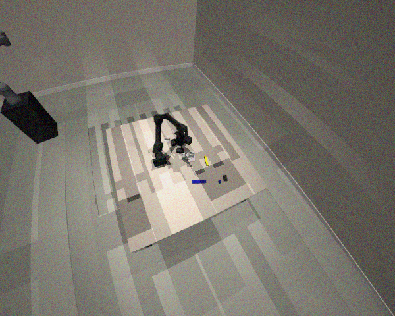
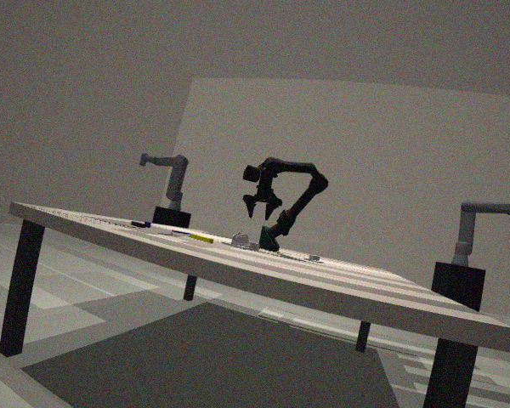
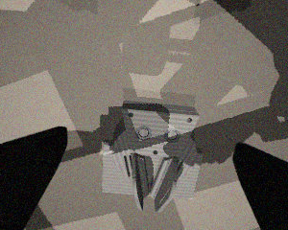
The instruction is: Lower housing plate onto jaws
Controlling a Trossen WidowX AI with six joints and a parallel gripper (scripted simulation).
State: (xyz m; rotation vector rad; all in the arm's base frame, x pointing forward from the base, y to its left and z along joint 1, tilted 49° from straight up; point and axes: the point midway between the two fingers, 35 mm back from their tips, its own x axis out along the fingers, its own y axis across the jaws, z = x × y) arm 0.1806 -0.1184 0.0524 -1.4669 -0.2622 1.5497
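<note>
The pale grey housing plate (image 3: 151,120) lies over the rear of the two jaws in the wrist view, with two round pin heads and small dark holes showing in it. The left jaw (image 3: 140,184) and right jaw (image 3: 167,186) stick out from under it, tips close together but apart. A striped base (image 3: 116,179) shows beneath them. The whole assembly (image 1: 189,156) (image 2: 240,240) stands on the table. Whether the plate is fully level and closed cannot be told, as shadow crosses it. My gripper (image 1: 176,147) (image 2: 259,218) (image 3: 152,143) is open and empty, above the assembly.
A yellow bar (image 1: 206,160) (image 2: 201,238), a blue bar (image 1: 199,181), a small blue piece (image 1: 219,181) and a black block (image 1: 224,178) lie on the table (image 1: 177,207). A small grey part (image 1: 166,139) (image 2: 314,257) lies on the assembly's other side.
</note>
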